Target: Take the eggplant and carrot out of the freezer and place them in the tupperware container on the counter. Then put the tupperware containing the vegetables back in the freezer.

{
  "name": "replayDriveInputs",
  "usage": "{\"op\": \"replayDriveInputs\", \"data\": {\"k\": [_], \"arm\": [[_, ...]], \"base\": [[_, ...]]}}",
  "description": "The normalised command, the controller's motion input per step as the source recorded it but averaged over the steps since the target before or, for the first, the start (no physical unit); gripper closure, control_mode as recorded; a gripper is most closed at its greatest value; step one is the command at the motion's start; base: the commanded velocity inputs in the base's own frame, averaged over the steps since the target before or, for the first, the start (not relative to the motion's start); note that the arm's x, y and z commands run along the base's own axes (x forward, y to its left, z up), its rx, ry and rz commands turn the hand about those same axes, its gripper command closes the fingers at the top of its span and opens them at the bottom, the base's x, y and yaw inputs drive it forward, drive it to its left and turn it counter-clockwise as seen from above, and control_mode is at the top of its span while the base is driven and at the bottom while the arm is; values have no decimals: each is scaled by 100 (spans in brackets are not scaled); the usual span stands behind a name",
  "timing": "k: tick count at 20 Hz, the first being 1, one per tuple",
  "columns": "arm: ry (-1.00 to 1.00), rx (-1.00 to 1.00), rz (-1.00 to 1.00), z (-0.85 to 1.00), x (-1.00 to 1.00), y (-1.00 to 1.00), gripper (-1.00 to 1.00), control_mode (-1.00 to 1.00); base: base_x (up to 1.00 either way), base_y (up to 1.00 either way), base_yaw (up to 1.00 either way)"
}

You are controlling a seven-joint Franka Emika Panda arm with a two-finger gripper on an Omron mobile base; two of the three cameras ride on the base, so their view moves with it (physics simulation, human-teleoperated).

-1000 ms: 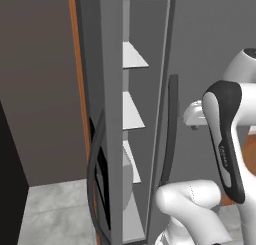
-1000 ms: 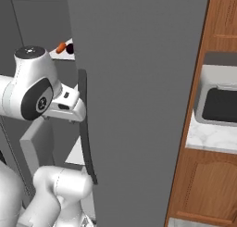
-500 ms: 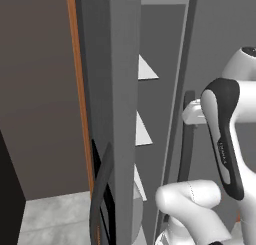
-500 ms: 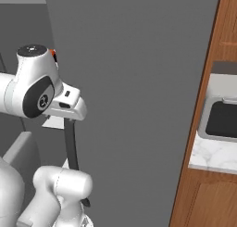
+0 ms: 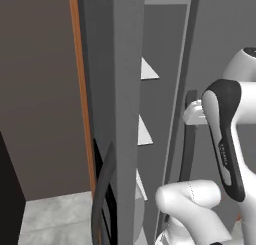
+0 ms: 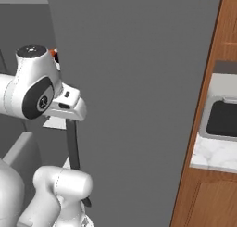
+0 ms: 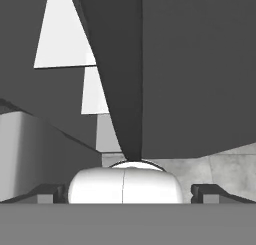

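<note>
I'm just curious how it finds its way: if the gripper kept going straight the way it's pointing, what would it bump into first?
Probably the freezer's dark door handle, dead ahead between the open gripper fingertips; how far off is hard to judge.

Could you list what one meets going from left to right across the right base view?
Robot arm → dark door handle → grey freezer door → brown wooden cabinet → marble counter.

The tall grey freezer's broad door panel (image 6: 139,110) stands shut across the front, its long dark curved handle (image 5: 189,139) just beside the hand (image 7: 128,189), whose fingers are spread wide. A narrow gap between the open left door's edge and cabinet wall (image 5: 125,114) exposes the white inner shelves (image 5: 148,70).
</note>
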Motion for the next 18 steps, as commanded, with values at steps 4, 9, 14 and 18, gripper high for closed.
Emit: {"op": "replayDriveInputs", "data": {"k": [4, 9, 14, 18], "arm": [[0, 0, 0, 0, 0, 0, -100, 100], [0, 0, 0, 0, 0, 0, -100, 100], [0, 0, 0, 0, 0, 0, -100, 100], [0, 0, 0, 3, 0, 31, -100, -100]], "base": [[9, 59, 0], [0, 60, 0], [0, 48, 0], [0, 12, 0]]}}
